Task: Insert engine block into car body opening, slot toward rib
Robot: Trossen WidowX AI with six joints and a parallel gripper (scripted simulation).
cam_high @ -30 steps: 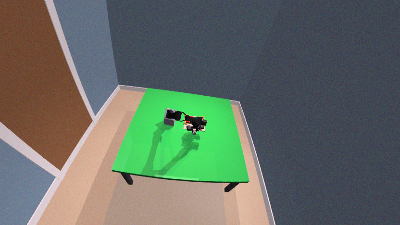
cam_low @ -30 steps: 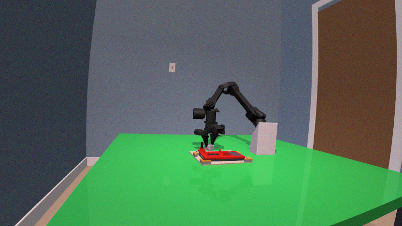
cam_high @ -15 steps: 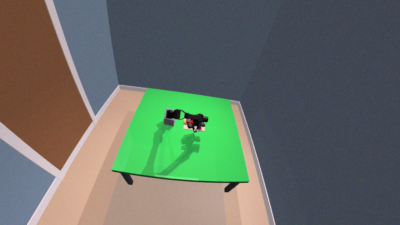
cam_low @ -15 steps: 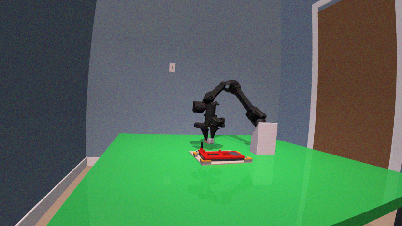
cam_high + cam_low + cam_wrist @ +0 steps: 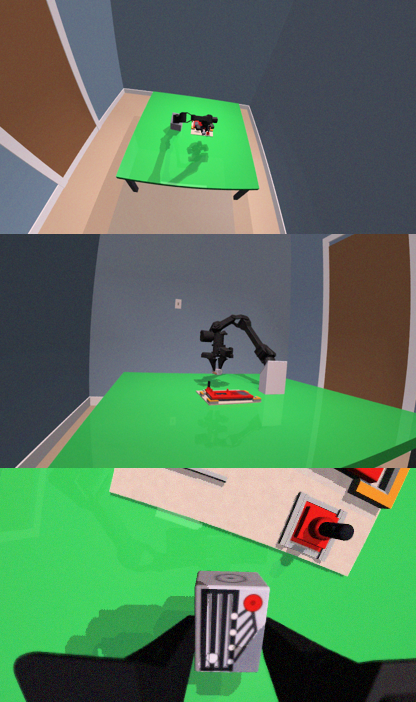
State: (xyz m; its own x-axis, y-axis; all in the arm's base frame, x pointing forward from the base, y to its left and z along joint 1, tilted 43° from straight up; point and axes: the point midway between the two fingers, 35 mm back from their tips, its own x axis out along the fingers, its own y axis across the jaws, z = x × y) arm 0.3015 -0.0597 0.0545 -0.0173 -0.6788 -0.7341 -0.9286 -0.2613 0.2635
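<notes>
My gripper (image 5: 227,624) (image 5: 216,369) is shut on the engine block (image 5: 220,628) (image 5: 219,371), a light grey block. The block hangs above the table, off the board's edge in the wrist view. Its face toward the wrist camera shows dark stripes, white dots and a red disc; another face shows a dark ring. Which side has the slot I cannot tell. The red car body (image 5: 232,396) (image 5: 369,472) lies on the board, mostly outside the wrist view. A dark opening (image 5: 221,393) shows in its top in the exterior view. The rib is too small to make out.
The pale board (image 5: 250,515) (image 5: 193,133) carries orange-and-grey corner holders (image 5: 212,401) (image 5: 377,493). A red piece with an upright black stick (image 5: 337,531) (image 5: 208,384) stands near the board's corner, close to the held block in the wrist view. The arm's light base block (image 5: 276,378) stands beside the board.
</notes>
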